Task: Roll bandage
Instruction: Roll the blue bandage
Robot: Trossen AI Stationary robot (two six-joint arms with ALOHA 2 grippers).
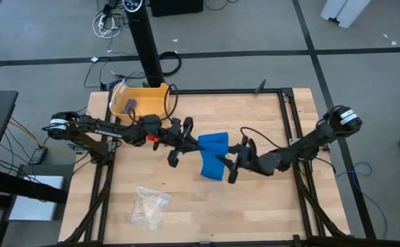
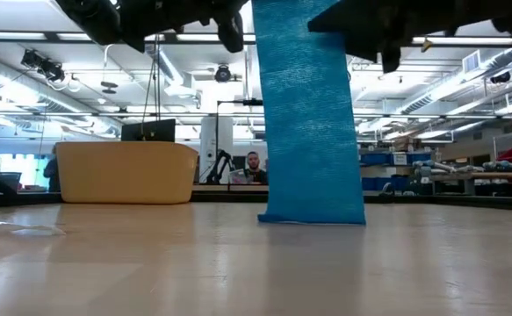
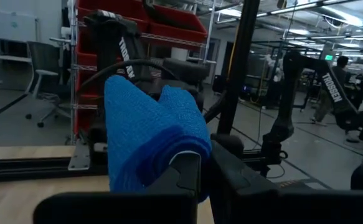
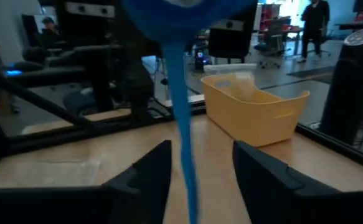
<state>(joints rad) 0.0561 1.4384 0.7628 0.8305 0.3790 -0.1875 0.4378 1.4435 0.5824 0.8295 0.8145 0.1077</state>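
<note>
The bright blue bandage (image 1: pixel 213 154) is held up over the middle of the table as a wide strip. It hangs down, and its lower end (image 2: pixel 313 218) rests on the wood. My left gripper (image 1: pixel 194 142) reaches in from the table's left and is shut on the bandage's upper part. My right gripper (image 1: pixel 228 162) comes from the right and stands open, level, lower down. In the right wrist view the strip (image 4: pixel 184 143) shows edge-on, hanging between the right gripper's (image 4: pixel 200 168) two fingers. Whether it brushes one of them cannot be told. My left gripper pinches the bandage's bunched upper end (image 3: pixel 169 149) between its two fingers (image 3: pixel 184 174); several folds of fabric bulge out past them. The fingers come in about level from the table's left. The strip hangs below the hold with its lower end on the table.
A yellow basket (image 1: pixel 145 99) with a small dark block (image 1: pixel 130 105) in it stands at the far left of the table. A clear crinkled plastic bag (image 1: pixel 150 206) lies near the front left. A black post (image 1: pixel 147 48) rises behind the basket.
</note>
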